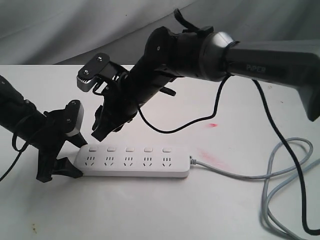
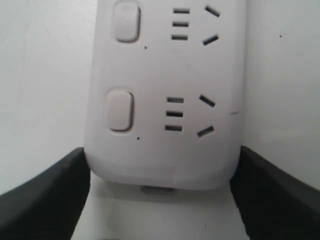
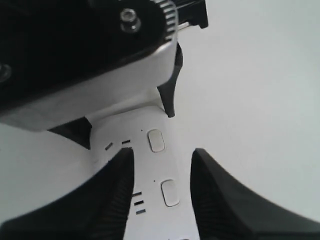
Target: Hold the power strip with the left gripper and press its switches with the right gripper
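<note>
One word only I can read: "PIPER", pale raised letters on thick black-and-grey arm link (image 1: 270,65), exterior view, above and to right of long flat white plastic power strip (image 1: 132,165). Letters small, slightly soft, still legible. Power strip face in both wrist views: plain white, no print I can make out. No other text, number or sign legible to me.

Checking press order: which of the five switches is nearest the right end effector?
The switch at the cordless end, by the left end effector; the right end effector hovers over it, the others lie nearer the cord.
</note>
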{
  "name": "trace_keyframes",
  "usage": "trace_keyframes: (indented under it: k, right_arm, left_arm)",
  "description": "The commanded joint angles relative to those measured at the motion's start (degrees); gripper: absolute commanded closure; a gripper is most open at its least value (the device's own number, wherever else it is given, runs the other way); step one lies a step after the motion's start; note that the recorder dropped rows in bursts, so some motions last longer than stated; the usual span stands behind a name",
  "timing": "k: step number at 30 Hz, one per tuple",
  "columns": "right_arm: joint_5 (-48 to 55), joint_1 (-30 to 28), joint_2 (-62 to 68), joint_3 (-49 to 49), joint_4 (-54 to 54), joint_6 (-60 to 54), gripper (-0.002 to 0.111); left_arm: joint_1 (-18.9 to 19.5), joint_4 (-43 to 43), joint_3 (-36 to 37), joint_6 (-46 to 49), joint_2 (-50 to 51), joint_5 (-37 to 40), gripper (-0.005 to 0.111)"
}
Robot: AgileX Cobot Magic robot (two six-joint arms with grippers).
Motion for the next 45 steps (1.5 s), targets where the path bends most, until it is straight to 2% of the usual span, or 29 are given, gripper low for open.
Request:
trace_keyframes:
  k: [1,7,16,45]
  right_arm:
    - [-4.0,0.8,1.0,-0.3,2.8,-4.1,0.071]
    - [-5.6,1.1,3.3,-0.3,6.8,-9.6,0.071]
    - [-11.0,1.1,5.7,-0.3,7.9,-10.6,0.071]
    - [-12.9,2.1,9.8,-0.3,12.6,-15.8,0.071]
  left_arm:
    - [-0.3,0.1,-0.4,-0.1,0.3,0.2,0.067]
    - [-0.3,0.1,-0.4,-0.1,0.3,0.1,0.067]
    - [-0.3,0.1,-0.4,-0.1,0.3,0.1,0.067]
    - [-0.3,0.1,-0.4,-0.1,0.3,0.1,0.067]
